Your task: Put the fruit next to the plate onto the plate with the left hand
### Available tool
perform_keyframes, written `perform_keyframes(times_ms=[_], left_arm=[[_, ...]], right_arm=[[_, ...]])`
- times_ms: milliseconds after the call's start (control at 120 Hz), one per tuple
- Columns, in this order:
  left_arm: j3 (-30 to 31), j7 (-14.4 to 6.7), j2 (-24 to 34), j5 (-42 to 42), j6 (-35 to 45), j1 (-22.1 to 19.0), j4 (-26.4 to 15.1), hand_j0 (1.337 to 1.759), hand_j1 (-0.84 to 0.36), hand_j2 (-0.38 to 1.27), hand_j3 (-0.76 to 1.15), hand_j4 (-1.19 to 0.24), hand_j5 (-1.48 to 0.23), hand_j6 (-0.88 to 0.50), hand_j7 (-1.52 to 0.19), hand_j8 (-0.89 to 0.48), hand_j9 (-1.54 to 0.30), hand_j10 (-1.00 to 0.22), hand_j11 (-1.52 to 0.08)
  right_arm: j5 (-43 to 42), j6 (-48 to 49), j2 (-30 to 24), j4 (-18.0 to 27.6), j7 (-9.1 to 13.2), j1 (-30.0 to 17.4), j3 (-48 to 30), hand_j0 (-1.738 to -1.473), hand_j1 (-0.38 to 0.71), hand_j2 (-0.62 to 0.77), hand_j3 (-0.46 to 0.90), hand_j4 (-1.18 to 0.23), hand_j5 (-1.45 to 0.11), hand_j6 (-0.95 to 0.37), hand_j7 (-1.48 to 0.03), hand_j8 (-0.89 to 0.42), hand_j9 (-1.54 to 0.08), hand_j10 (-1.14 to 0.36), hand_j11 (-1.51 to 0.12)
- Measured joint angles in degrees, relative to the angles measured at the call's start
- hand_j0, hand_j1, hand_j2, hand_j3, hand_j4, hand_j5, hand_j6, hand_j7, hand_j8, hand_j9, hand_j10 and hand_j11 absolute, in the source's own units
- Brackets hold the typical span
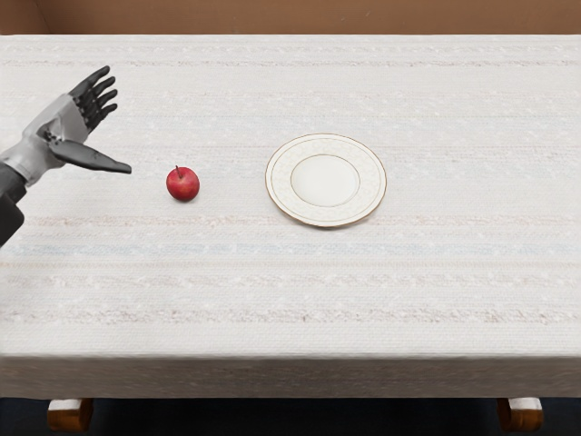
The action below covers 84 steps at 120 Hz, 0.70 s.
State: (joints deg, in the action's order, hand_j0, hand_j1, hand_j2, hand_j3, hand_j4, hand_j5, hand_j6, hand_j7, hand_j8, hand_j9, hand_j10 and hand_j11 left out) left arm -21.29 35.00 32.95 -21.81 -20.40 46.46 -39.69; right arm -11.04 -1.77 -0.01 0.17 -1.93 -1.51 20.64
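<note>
Apple (182,183) is seen upright on the counter (290,300), left of the plate (279,180) and apart from it. Slightly farther back, at the left edge, the left hand (73,123) is held with fingers (95,91) spread and thumb extended, nothing gripped. For a sound grasp, the palm should be lowered over the apple and the fingers closed evenly before lifting.

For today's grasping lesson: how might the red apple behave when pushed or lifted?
Being round, the apple would probably roll if nudged. Its skin looks smooth, so perhaps slippery. It seems rigid, unlikely to deform.
</note>
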Motion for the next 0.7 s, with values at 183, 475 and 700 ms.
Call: perform_keyframes(times_ms=[183,475,700], left_arm=[[6.07,0.00,0.01,-3.21,0.18,10.44,0.36,1.658,0.35,0.00,0.00,0.00,0.00,0.00,0.00,0.00,0.00,0.00,0.00],[29.45,-2.57,-10.59,-24.32,4.60,29.54,3.11,1.658,0.35,0.00,0.00,0.00,0.00,0.00,0.00,0.00,0.00,0.00,0.00],[48.61,-5.19,-18.58,-28.04,12.34,30.42,12.94,1.658,0.35,0.00,0.00,-0.01,0.00,-0.01,0.00,-0.01,0.00,0.00,0.00]], right_arm=[[0.41,0.50,0.00,1.22,0.00,-0.32,-0.33,-1.658,-0.35,0.00,0.00,0.00,0.00,0.00,0.00,0.00,0.00,0.00,0.00],[0.49,0.54,0.00,1.07,0.00,-0.50,-0.42,-1.658,-0.35,0.00,0.00,0.00,0.00,0.00,0.00,0.00,0.00,0.00,0.00],[0.50,0.54,0.01,1.07,0.00,-0.51,-0.42,-1.658,-0.35,0.00,0.00,0.00,0.00,0.00,0.00,0.00,0.00,0.00,0.00]])
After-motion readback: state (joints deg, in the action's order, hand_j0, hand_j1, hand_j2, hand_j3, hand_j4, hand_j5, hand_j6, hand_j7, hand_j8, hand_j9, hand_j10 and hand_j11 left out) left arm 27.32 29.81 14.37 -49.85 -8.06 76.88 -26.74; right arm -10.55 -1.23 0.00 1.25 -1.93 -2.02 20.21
